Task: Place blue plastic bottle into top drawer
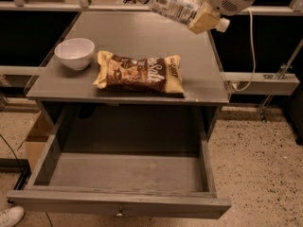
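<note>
Clear glossy plastic with pale printed label on blue plastic bottle [171, 4]. Clamped at far right above tabletop [142, 34] in hand [202, 19] of smooth white casing with tan matt finger pad. Grey, matt and smooth on tabletop and top drawer [118, 202]. Shiny metal on knob [120, 214]. White gloss on bowl [75, 52]. Crinkled glossy film on chip bag [139, 73]. Speckled, rough-looking floor [255, 164].

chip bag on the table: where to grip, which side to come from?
Probably the right-end crimped seam of the chip bag, pinched from above. It lies flat with its long axis left-right, and that end is nearest the gripper, which hangs over the far right of the table, holding the blue plastic bottle.
</note>
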Tool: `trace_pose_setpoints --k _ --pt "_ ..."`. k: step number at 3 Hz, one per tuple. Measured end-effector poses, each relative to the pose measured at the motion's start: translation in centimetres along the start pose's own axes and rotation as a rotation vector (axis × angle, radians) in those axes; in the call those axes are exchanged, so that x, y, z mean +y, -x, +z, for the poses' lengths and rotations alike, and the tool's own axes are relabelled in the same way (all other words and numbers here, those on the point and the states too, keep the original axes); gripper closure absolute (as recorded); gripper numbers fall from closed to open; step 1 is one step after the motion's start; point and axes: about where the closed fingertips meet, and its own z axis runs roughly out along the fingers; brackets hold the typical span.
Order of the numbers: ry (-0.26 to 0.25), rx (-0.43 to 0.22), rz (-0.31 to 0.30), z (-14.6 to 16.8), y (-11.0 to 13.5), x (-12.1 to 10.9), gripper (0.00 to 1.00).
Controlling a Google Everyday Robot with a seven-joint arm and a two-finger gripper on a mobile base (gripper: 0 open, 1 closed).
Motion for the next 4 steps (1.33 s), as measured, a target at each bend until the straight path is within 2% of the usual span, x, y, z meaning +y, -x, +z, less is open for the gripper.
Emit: trace_pose_setpoints --k 1,3,4 --pt "-0.037 -0.002 0.046 -1.7 -1.4 4.5 1.00" --pt "-0.066 0.009 0.058 -3.7 -1.8 6.4 1.00" --pt "-0.082 0.020 0.081 -5.8 -2.7 8.9 1.00"
